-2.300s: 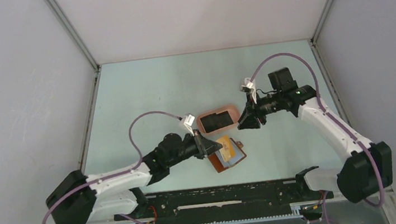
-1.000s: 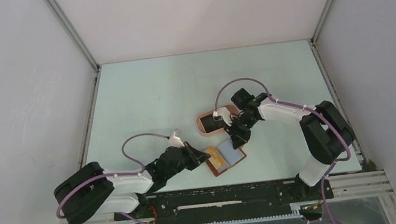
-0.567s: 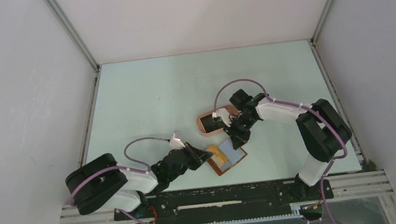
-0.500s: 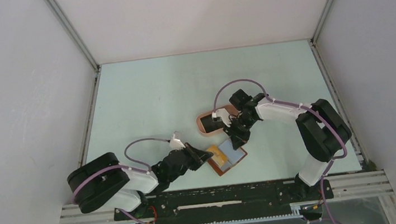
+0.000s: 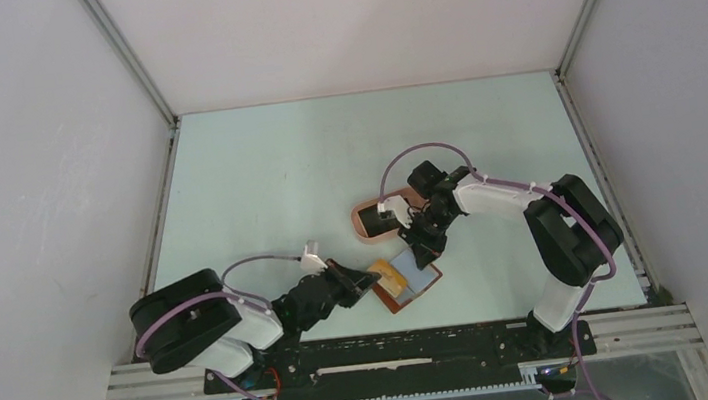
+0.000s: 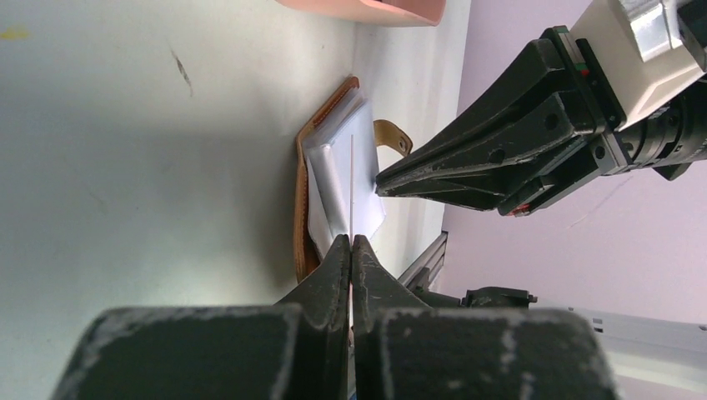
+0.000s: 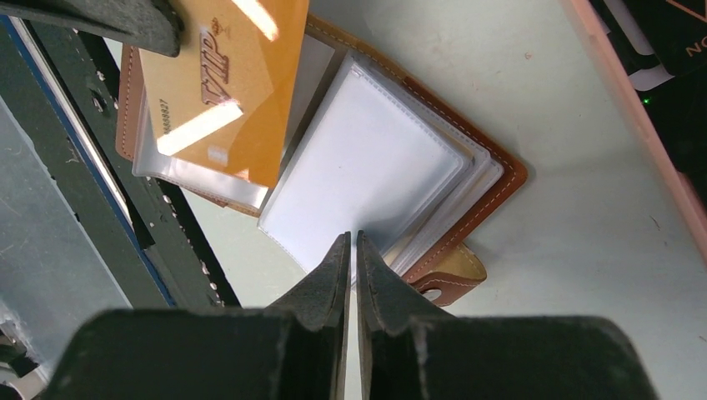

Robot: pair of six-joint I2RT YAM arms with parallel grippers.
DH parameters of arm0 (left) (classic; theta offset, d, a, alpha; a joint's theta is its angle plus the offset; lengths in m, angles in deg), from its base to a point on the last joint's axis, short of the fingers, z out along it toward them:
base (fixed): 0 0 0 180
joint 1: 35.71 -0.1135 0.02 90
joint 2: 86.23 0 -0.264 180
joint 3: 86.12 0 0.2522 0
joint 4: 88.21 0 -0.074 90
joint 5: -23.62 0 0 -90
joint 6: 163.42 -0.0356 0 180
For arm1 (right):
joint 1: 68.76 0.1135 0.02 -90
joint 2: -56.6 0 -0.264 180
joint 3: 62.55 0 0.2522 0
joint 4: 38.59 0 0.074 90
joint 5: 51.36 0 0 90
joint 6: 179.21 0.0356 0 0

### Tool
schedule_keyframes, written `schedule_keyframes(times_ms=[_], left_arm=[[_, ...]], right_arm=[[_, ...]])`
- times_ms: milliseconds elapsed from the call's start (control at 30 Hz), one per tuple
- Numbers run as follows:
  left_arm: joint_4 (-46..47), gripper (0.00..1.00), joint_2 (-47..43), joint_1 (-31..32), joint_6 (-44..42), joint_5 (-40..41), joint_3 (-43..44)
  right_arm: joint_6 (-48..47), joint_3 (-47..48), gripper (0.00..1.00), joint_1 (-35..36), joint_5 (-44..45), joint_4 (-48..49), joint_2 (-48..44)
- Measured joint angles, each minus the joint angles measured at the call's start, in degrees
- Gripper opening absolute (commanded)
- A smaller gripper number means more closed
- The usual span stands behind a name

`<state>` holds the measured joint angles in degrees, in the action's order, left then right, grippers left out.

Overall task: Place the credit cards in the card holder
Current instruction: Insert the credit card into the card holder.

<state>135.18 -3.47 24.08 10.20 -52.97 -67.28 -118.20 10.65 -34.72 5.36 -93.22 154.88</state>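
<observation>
The card holder lies open near the table's front, brown leather with clear sleeves and a snap tab. My left gripper is shut on a tan credit card marked VIP, held over the holder's left half; it shows edge-on in the left wrist view. My right gripper has its jaws almost together, pressing on top of a clear sleeve. A black credit card lies in the pink tray.
The pink oval tray sits just behind the card holder, its rim close to my right gripper. The black rail with the arm bases runs along the near edge.
My left arm has folded in and lowered its gripper with the tan card over the holder. The right gripper has come down onto the sleeves.
</observation>
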Motion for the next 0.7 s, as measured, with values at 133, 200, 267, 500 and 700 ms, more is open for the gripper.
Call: schedule_keyframes(times_ms=[133,200,267,500,700], left_arm=[[3.3,0.00,3.8,0.3,1.5,0.2,0.0],[5.4,0.00,6.4,0.5,2.2,0.4,0.0],[7.3,0.00,8.7,0.8,3.1,0.5,0.0],[15.5,0.00,15.0,1.7,5.6,1.5,-0.6],[20.2,0.00,19.9,3.0,7.9,2.0,-0.5]], right_arm=[[0.0,0.0,0.13,0.0,-0.1,-0.1,0.0],[0.0,0.0,0.13,-0.1,-0.2,-0.1,0.0],[0.0,0.0,0.13,-0.2,-0.2,-0.2,0.0],[0.0,0.0,0.14,-0.2,-0.2,-0.2,0.0],[0.0,0.0,0.19,-0.5,-0.2,-0.3,0.0]])
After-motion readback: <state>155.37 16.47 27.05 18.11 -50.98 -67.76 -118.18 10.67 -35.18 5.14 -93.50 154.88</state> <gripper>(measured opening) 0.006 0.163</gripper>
